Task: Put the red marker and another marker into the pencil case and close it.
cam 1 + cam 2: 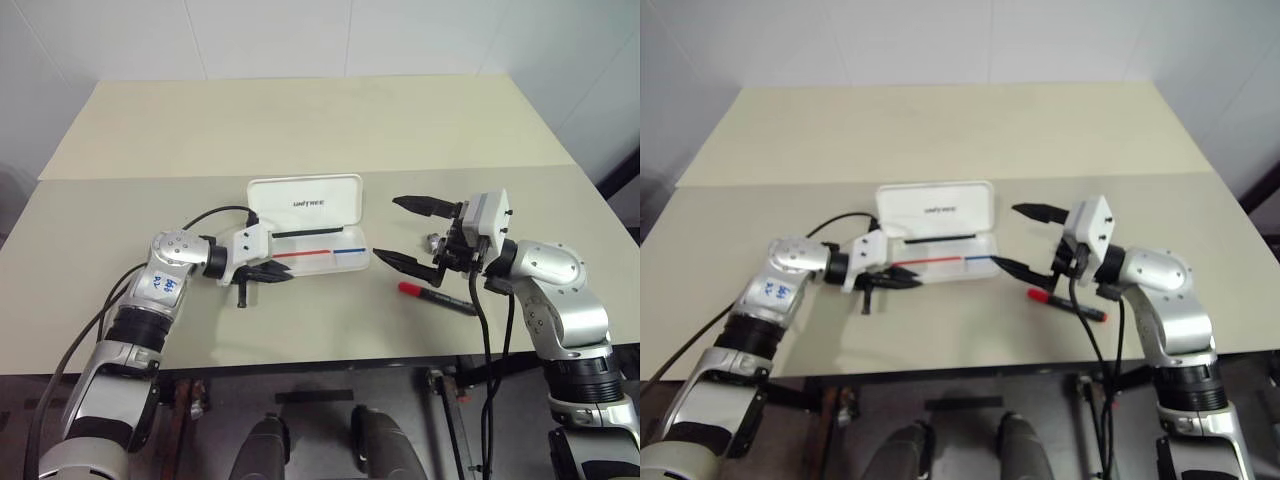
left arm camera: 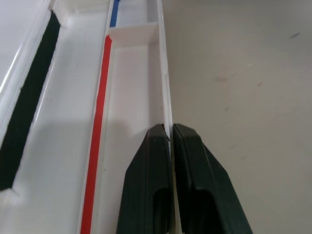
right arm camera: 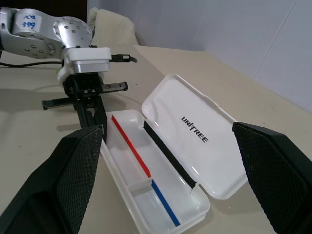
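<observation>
On the beige counter (image 1: 300, 120), the left end effector (image 1: 277, 273) is seen at the left end of the pencil case (image 1: 305, 205), its two black fingers (image 2: 148, 185) pressed together on the case's thin front wall, one inside the tray and one outside. Just beyond those fingers, the tray is seen lying open, with a red line, a small divider and then a blue line running away along its floor. The hinged lid with dark "UNITREE" lettering is laid back flat on the far side of the tray, away from this end effector. No marker is seen in the tray. Further right, the right end effector (image 1: 412, 232) is held level past the right end of the case, with its fingers spread wide and nothing between them. Just beneath and slightly right of it, the red marker (image 1: 436, 298) is seen lying on the counter, red cap toward the case. The green marker cannot be made out.
</observation>
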